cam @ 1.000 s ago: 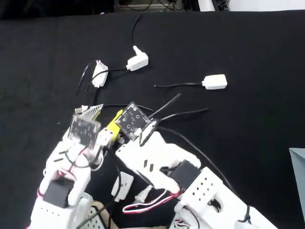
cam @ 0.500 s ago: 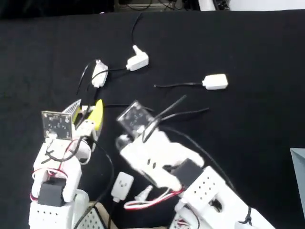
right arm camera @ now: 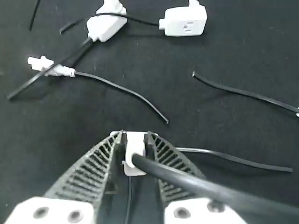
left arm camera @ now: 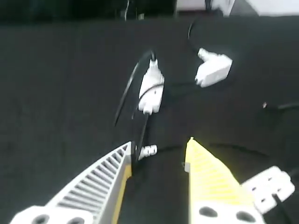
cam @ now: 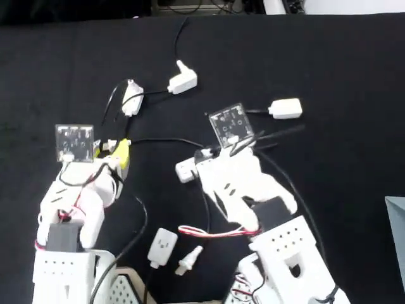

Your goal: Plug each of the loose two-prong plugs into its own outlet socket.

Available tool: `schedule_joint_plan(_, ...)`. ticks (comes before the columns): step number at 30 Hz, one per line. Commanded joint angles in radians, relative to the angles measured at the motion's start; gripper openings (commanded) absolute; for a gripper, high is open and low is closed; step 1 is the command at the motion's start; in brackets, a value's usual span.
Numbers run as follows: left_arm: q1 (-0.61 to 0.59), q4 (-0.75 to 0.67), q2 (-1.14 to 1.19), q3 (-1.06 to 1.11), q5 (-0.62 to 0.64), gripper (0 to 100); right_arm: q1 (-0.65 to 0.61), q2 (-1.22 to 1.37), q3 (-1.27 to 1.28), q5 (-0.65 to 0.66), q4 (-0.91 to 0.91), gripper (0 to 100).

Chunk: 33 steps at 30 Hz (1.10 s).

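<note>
My right gripper [right arm camera: 134, 135] is shut on a white outlet socket [right arm camera: 132, 157] with a black cable, held at mid-table [cam: 185, 170]. My left gripper [left arm camera: 159, 143] stands open to its left [cam: 114, 147], holding nothing. A small two-prong plug [left arm camera: 147, 150] lies on the cloth just beyond its fingertips. Farther off lie two white sockets [cam: 131, 98], each with a plug in it. Near the front edge rest another socket [cam: 161, 246] and a loose plug [cam: 188, 258].
A white block [cam: 285, 107] with a thin black lead lies at the back right. Black cables [cam: 164, 140] cross the black cloth between the two arms. A grey box stands at the right edge of the table.
The two grippers, close together a second ago, have drawn apart. The left arm swung left, its fingers open; the right arm carried its socket right and farther back.
</note>
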Motion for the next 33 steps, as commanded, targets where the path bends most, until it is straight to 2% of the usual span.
schedule_joint_plan(1,-0.013,-0.003,0.143,-0.087,0.000,19,-0.005,0.047,-0.061,-0.015,-0.038,1.1)
schedule_joint_plan(4,-0.039,-0.002,0.216,-0.114,-0.043,19,-0.005,0.176,-0.091,-0.018,-0.098,1.1)
schedule_joint_plan(10,-0.171,-0.003,0.353,-0.166,-0.046,19,-0.011,0.519,-0.306,-0.100,-0.106,1.1)
schedule_joint_plan(17,-0.188,-0.020,0.377,-0.151,-0.052,19,-0.025,0.786,-0.449,-0.114,-0.112,1.1)
schedule_joint_plan(23,-0.183,-0.064,0.379,-0.127,-0.054,19,-0.054,0.848,-0.444,-0.114,-0.127,1.1)
schedule_joint_plan(28,-0.183,-0.066,0.379,-0.127,-0.054,19,-0.091,0.842,-0.351,-0.109,-0.226,1.1)
schedule_joint_plan(33,-0.183,-0.066,0.379,-0.127,-0.054,19,-0.091,0.782,-0.344,-0.110,-0.180,1.1)
